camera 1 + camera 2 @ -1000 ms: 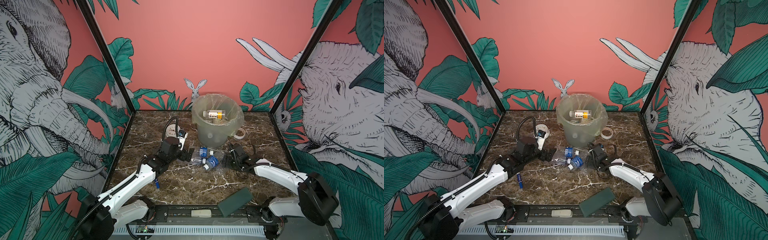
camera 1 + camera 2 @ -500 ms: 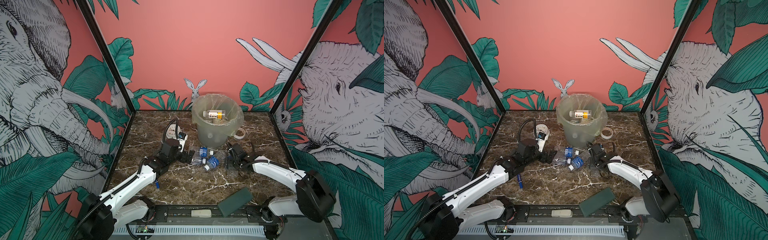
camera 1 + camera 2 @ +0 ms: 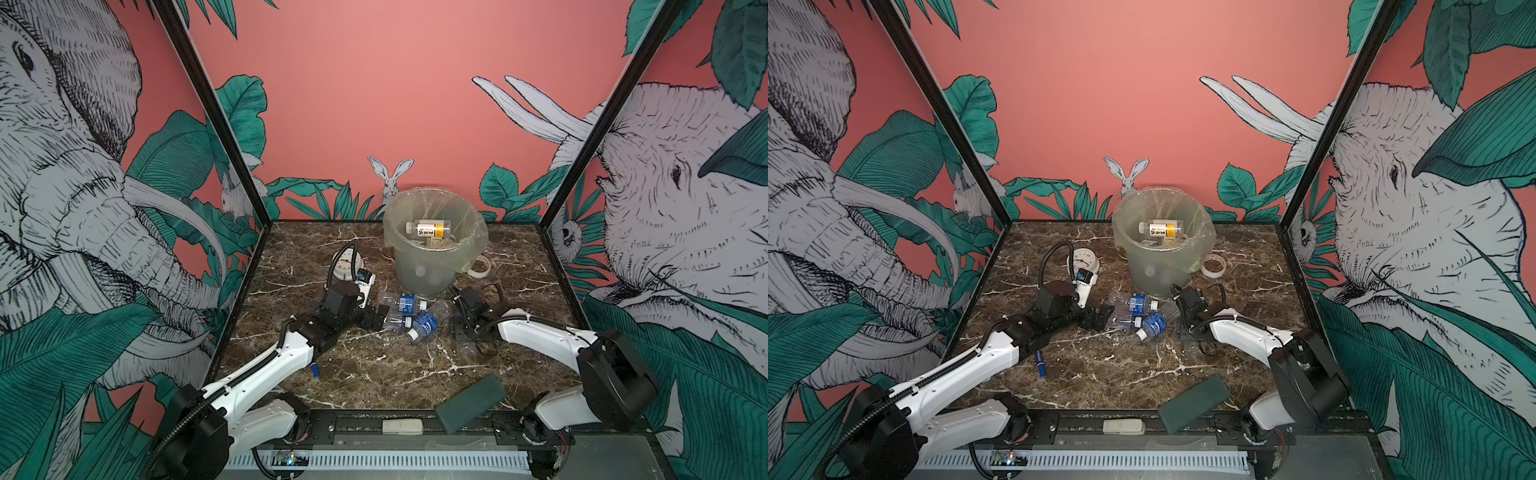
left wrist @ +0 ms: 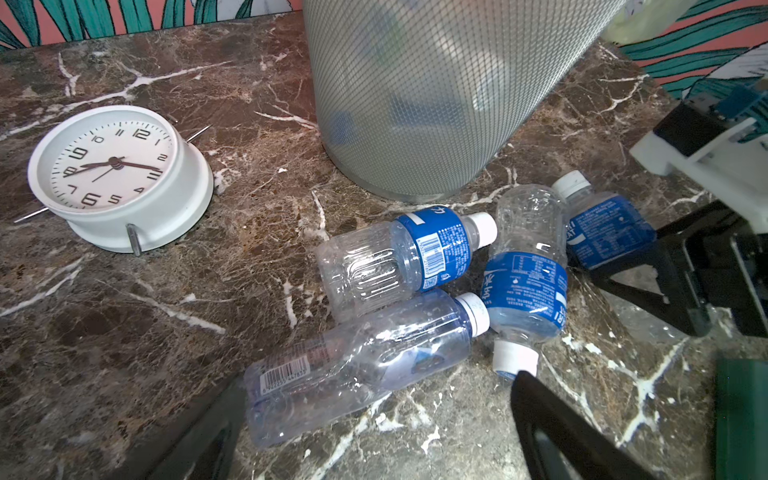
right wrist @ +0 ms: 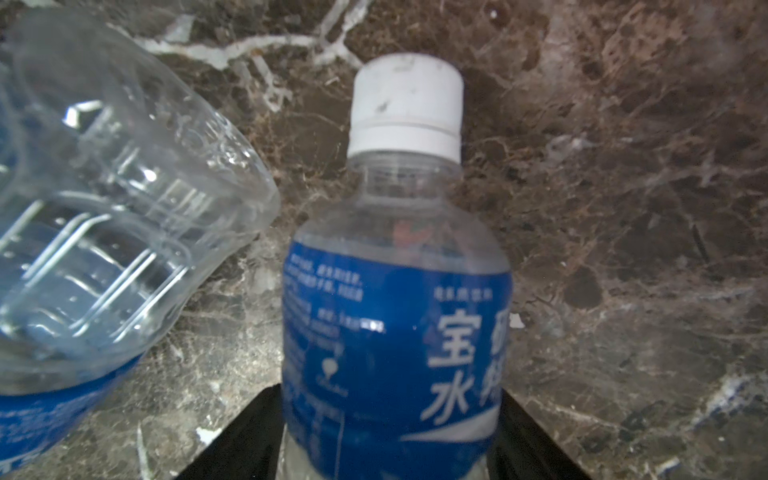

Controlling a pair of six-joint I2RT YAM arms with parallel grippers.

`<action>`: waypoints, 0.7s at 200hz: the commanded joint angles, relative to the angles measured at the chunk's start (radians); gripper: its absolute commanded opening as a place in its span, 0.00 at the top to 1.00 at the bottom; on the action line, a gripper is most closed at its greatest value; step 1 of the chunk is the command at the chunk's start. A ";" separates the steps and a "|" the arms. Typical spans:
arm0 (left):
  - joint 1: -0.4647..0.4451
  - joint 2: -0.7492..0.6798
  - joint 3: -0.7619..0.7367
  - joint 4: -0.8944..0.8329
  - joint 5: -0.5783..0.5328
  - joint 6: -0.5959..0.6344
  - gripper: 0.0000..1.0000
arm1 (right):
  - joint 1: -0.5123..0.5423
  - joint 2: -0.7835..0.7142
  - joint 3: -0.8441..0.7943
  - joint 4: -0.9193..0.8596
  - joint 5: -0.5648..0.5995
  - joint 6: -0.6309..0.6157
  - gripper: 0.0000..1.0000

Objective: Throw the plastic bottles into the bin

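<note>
right gripper has narrowed around a blue-label bottle, grip not certain; left gripper stands wide open.

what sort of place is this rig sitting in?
Probably a staged robot test booth: jungle-mural wall panels, a marble-pattern tabletop, two arms mounted on a front rail.

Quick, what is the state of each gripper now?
Left gripper: open, holding nothing.
Right gripper: jaws on both sides of a blue-label bottle; grip cannot be told.
</note>
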State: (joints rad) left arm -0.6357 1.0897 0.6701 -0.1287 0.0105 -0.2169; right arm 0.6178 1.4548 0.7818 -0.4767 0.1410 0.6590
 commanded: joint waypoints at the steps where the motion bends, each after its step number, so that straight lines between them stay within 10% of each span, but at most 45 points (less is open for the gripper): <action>1: 0.004 0.007 -0.027 0.027 0.021 -0.022 0.01 | -0.006 0.011 -0.007 0.020 0.000 -0.012 0.33; 140: 0.004 0.083 -0.076 0.087 0.074 -0.037 0.01 | 0.002 -0.288 -0.170 0.111 0.029 -0.097 0.47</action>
State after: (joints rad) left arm -0.6357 1.1584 0.5991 -0.0731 0.0704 -0.2398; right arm 0.6136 1.2472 0.6506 -0.4091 0.1459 0.5854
